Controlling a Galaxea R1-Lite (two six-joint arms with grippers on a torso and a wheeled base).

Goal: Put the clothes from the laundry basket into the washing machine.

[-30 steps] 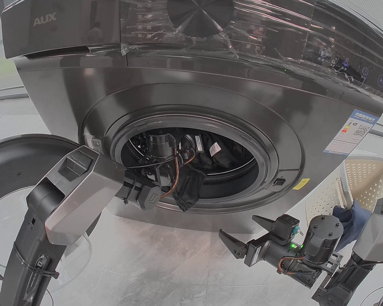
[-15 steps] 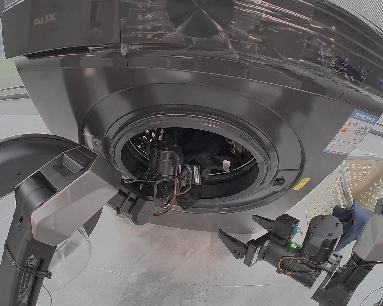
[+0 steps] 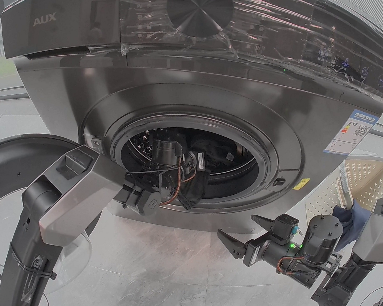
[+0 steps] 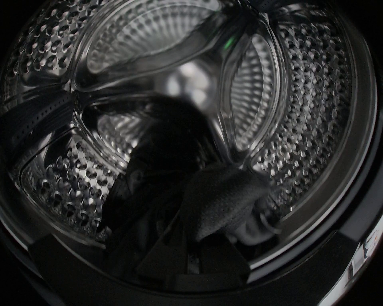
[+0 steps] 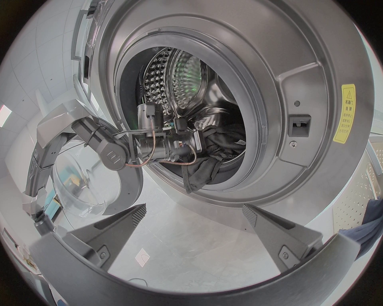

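Up front, the right gripper (image 3: 237,226) hangs spread wide and empty above the floor. Beside it, the cream perforated plastic laundry basket (image 3: 369,178) holds a blue cloth (image 3: 348,218), so that one's left to do. Further in, the left gripper (image 3: 198,160) sits in the mouth of the dark grey front-loading washing machine (image 3: 205,95), buried in a black garment (image 3: 195,190). It is gripping the fabric. Part of the garment lies in the perforated steel drum (image 4: 311,99), and a flap droops over the door rim. Roughly midway, I'd judge.
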